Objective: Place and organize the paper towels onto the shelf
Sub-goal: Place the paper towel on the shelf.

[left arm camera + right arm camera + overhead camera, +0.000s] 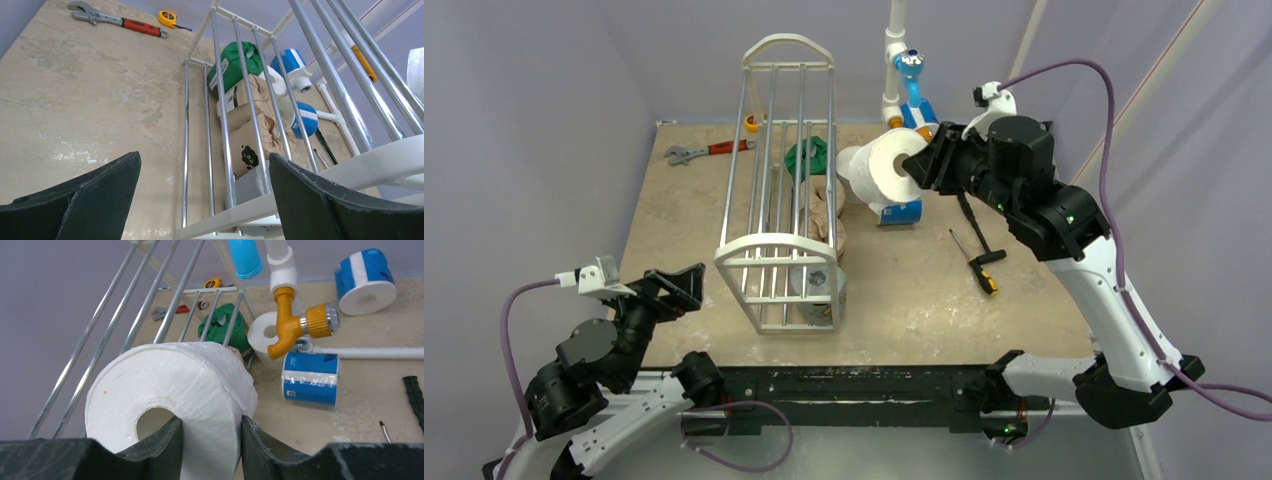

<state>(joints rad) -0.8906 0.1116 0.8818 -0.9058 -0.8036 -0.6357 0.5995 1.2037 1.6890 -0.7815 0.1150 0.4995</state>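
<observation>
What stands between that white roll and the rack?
Nothing visible. The white roll in the right gripper hangs beside the shelf, open air between. A green roll and tan rolls already lie inside, low down.

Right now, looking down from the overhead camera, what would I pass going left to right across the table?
left end effector → shelf → white paper towel roll, lifted off the table → yellow-and-black screwdriver
</observation>
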